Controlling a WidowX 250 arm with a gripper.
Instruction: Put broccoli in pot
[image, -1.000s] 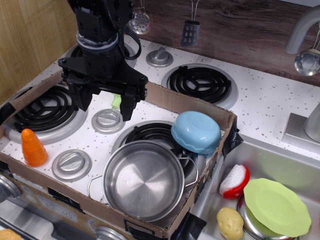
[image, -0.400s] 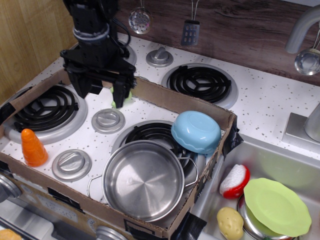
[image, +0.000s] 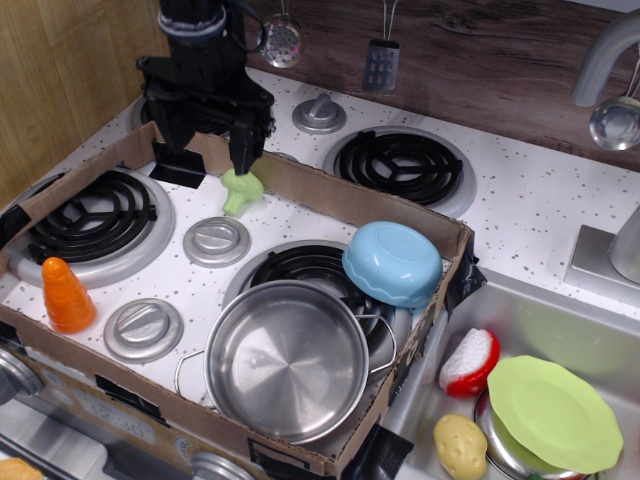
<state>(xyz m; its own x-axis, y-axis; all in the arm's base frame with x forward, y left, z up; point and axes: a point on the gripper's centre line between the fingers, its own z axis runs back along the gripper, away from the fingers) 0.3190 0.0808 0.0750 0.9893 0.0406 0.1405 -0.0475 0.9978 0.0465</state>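
We see the gripper (image: 208, 150) hanging over the back edge of the cardboard tray (image: 330, 195), its jaws spread wide and gripping nothing. The broccoli (image: 240, 190) lies just below the jaws' right finger, close to its tip; whether the two touch we cannot tell. It rests on the speckled tabletop (image: 300, 225) just inside the tray's back wall.

Well forward of the jaws and to their right sits the pot (image: 287, 359), empty, on the front right burner (image: 300, 268). Just behind the pot, also to the right of the jaws, the light-blue bowl (image: 393, 263) lies tipped over, leaning at the tray's right side. Directly in front of the jaws is a round grey knob (image: 216, 240). Forward and to the left of the jaws, the orange carrot (image: 66, 294) stands upright near the tray's left front corner, well apart from the broccoli.
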